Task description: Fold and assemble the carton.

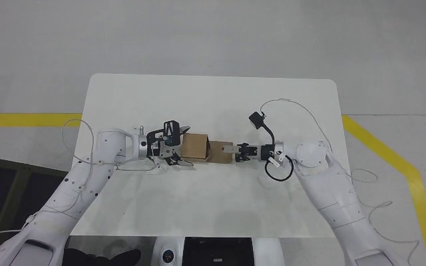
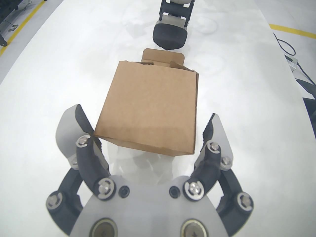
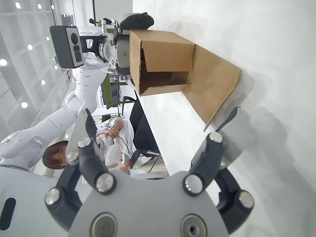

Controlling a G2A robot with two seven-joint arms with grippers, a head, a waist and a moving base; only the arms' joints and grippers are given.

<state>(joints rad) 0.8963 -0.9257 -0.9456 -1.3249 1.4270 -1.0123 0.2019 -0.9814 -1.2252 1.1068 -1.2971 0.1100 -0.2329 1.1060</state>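
A brown carton (image 1: 196, 147) lies on its side in the middle of the white table (image 1: 213, 100). My left gripper (image 2: 147, 114) is open and straddles the carton's (image 2: 150, 107) closed end; one fingertip (image 2: 85, 124) touches a corner, the other stands just clear. The carton's (image 3: 160, 50) far end is open, with one long flap (image 3: 212, 85) lying flat on the table. My right gripper (image 3: 160, 120) is open at that flap's tip, one finger (image 3: 232, 119) low by the table. It is seen as the right gripper (image 1: 238, 153) in the top view.
A thin cable (image 1: 293, 106) loops over the table behind the right arm, and another cable (image 1: 70, 133) hangs off the left edge. Bare tabletop lies on both sides of the carton. Yellow floor lines (image 1: 33, 120) run past the table's ends.
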